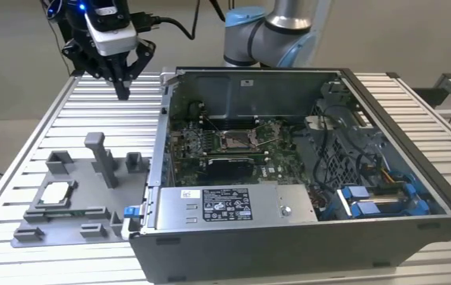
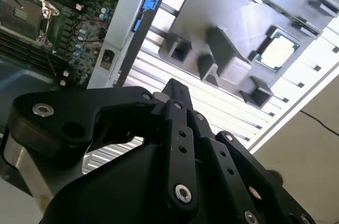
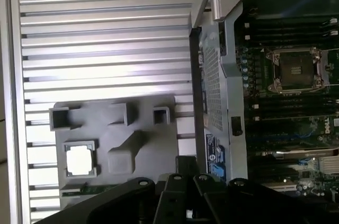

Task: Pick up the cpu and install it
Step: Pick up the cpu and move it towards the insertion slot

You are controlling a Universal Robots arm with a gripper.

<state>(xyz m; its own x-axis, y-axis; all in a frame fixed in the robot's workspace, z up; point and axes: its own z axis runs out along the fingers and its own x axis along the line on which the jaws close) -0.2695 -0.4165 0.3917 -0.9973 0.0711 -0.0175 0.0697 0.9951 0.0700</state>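
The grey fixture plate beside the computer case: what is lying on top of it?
On the fixture plate the cpu lies flat in a square nest, among upright grey blocks. Whatever is beneath the cpu is covered by it.

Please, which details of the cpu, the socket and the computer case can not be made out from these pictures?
- The cpu, exterior view: the markings on its top are too small, and the raised walls of the grey fixture hide its near edges.
- The socket, exterior view: its contacts are too small to see.
- The computer case, exterior view: the power supply hides the near part of the board.
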